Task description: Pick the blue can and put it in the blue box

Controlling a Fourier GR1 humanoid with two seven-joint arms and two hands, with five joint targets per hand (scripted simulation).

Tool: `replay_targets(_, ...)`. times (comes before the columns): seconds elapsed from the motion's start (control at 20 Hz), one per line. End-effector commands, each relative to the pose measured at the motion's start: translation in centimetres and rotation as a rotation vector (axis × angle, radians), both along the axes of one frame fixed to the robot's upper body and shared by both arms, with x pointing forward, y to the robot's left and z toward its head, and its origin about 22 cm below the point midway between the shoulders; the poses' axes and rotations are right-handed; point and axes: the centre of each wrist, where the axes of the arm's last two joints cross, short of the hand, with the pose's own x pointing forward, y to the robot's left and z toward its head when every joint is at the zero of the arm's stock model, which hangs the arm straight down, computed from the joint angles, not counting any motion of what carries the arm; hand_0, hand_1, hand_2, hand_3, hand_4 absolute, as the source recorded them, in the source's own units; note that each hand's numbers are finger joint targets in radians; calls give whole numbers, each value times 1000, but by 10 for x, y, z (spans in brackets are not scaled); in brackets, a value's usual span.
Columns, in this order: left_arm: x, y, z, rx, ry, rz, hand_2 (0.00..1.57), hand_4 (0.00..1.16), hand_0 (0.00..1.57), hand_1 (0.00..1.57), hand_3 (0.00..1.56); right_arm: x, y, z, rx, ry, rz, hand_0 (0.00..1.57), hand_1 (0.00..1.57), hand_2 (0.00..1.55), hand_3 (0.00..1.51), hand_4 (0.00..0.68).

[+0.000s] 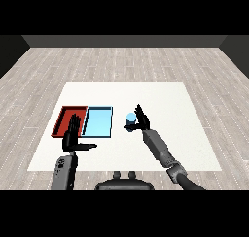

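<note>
The white tabletop (pixel 160 93) was a wide, flat surface that filled the middle of the view, with its far edge toward twelve o'clock and its near edge toward six o'clock. On it, at about nine o'clock from its centre, lay the red tray (pixel 63 117), shallow and rectangular, with a low dark rim and a red bottom. Its long side ran from near to far. Around the tabletop, on every side, was the wooden floor (pixel 121 61) of pale grey planks. Beyond it, at twelve o'clock, stood a dark wall (pixel 124 41).
</note>
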Motion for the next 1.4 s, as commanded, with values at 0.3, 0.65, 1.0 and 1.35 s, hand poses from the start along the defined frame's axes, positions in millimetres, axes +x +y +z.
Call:
replay_targets(0.3, 7, -8, -3, -8, 2, 8, 0, 0, 0, 0, 0, 12, 8, -10, -38, 25, 29, 0, 0, 0, 0, 0)
replay_targets(0.65, -11, -2, -5, -6, -5, -7, 0, 0, 0, 0, 0, 14, 19, -4, -52, 42, 28, 0, 0, 0, 0, 0)
replay_targets(1.0, 2, -2, 1, -17, -6, 25, 0, 0, 0, 0, 0, 10, 26, -6, -52, 49, 37, 0, 0, 0, 0, 0)
replay_targets(1.35, 9, -4, 13, -20, -10, 16, 0, 0, 0, 0, 0, 8, 33, -6, -219, 144, -96, 1392, 1392, 1408, 1338, 431)
